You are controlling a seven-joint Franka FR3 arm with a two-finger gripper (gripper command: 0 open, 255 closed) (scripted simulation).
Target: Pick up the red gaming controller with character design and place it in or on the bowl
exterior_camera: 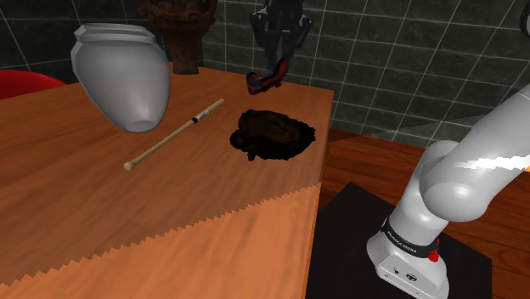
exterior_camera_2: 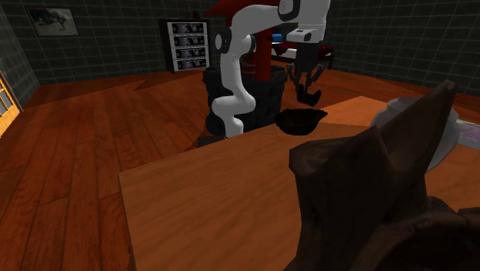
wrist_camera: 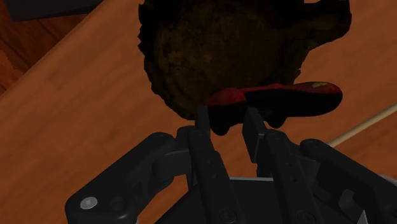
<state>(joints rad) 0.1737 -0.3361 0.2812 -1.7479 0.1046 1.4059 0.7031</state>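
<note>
My black gripper (exterior_camera: 273, 75) hangs in the air above the wooden table, shut on the red gaming controller (exterior_camera: 265, 81). The controller (wrist_camera: 273, 102) sticks out sideways from between my fingertips (wrist_camera: 203, 121), red on top with dark undersides. Below it on the table sits the bowl (exterior_camera: 272, 133), a dark brown ragged-edged dish; through the wrist camera the bowl (wrist_camera: 216, 51) lies directly beyond the controller. From the second exterior camera the gripper (exterior_camera_2: 308, 92) hovers just above the bowl (exterior_camera_2: 300, 121).
A large grey vase (exterior_camera: 123, 76) lies tilted at the shoulder view's left, with a wooden bat (exterior_camera: 174, 134) beside it. A dark brown object (exterior_camera: 180, 30) stands at the table's far edge. The table (exterior_camera: 127, 221) ends close to the bowl, at the arm's side.
</note>
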